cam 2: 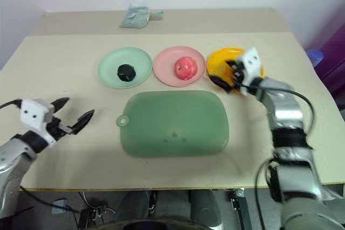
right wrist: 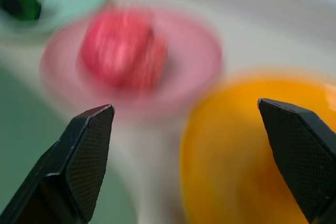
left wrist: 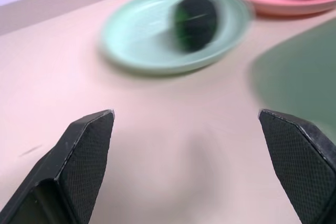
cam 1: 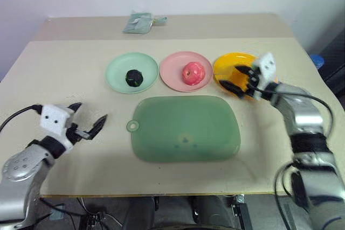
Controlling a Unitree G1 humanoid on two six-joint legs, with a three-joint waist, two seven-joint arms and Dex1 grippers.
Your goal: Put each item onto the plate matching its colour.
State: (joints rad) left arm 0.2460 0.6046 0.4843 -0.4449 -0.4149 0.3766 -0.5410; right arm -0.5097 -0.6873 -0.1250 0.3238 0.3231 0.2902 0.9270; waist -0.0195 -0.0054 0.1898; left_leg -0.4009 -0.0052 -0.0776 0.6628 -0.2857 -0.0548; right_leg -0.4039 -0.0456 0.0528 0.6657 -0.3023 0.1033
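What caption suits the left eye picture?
Green ball on mint plate, apple on pink plate, right pincer over yellow plate.

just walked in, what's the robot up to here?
Sorting toy foods onto colour-matched plates. The dark green ball sits on the mint plate, the apple on the pink plate. The right gripper hovers open over the yellow plate; the left gripper is open over bare table, holding nothing.

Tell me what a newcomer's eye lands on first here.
Three plates in a row behind a big green board: the mint plate holds a dark green ball, the pink plate a red apple. The right gripper hovers open over the yellow plate; no tangerine is discernible.
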